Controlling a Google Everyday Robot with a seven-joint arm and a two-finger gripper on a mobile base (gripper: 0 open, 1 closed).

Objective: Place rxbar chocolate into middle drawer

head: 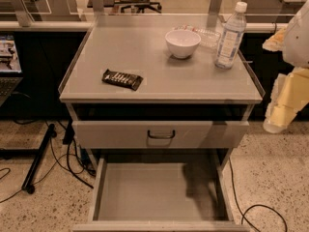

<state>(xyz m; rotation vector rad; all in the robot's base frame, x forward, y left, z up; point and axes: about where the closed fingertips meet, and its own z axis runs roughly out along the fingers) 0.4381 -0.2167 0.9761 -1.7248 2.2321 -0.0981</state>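
Rxbar chocolate (122, 79), a flat black bar, lies on the grey surface (193, 83), long side nearly sideways, well left of the pale pincer (277, 111) by the right edge. Pincer apart or together? Apart.

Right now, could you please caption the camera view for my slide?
The rxbar chocolate lies on the cabinet top, the middle drawer stands open below, the hand hangs beside the cabinet.

Arm at three o'clock
The gripper (275, 122) hangs below the white arm (299, 37), tilted down toward seven o'clock.
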